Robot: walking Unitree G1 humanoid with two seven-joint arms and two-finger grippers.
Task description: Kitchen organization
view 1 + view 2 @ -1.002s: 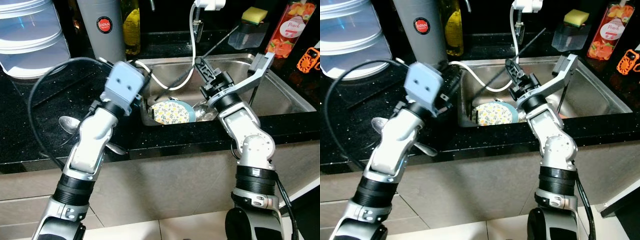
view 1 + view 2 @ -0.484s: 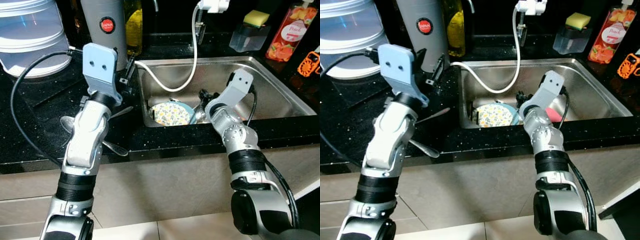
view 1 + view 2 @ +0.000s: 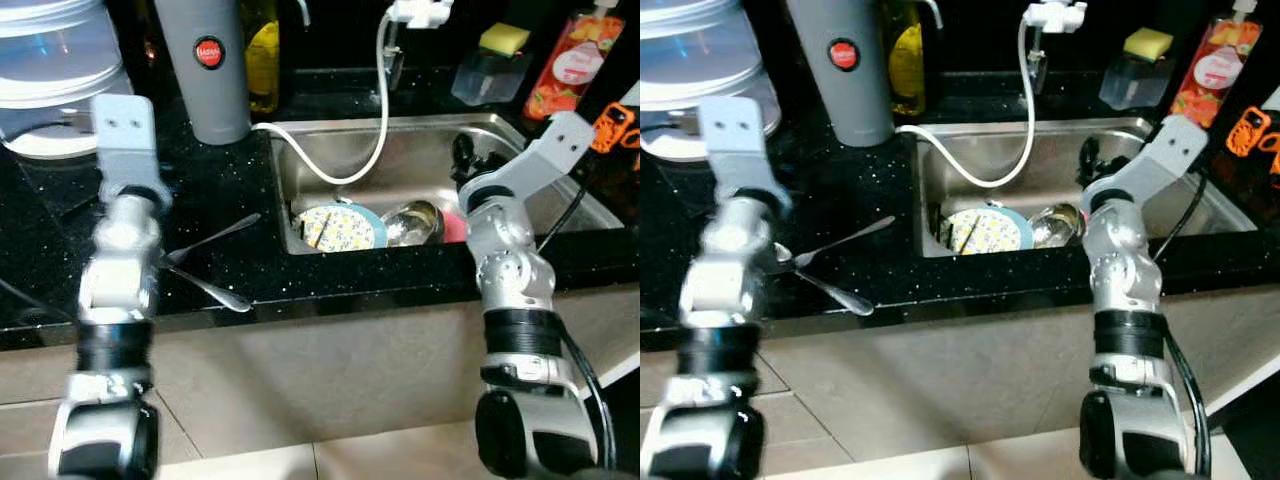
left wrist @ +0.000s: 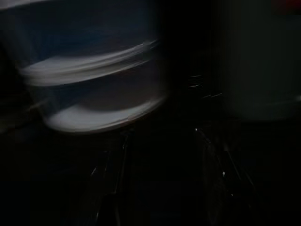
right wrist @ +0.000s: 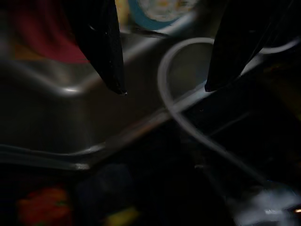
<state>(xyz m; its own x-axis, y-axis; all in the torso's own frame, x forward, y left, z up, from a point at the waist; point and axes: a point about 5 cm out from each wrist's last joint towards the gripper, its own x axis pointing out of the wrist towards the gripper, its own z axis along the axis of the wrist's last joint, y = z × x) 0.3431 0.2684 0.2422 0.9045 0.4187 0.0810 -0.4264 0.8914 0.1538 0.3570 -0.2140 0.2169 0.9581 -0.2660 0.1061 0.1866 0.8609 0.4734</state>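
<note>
A home kitchen: steel sink (image 3: 520, 135), black stone counter (image 3: 200, 190), dish sponge (image 3: 503, 38).

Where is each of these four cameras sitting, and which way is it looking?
Left and right eye views: on the head, looking down at the sink and counter; both silver arms show.
Left wrist view: on the left arm, facing a stacked clear container; dark and blurred.
Right wrist view: looks along the open right claw into the sink.
Shared: white hose and patterned plate appear in eye and right wrist views.
</note>
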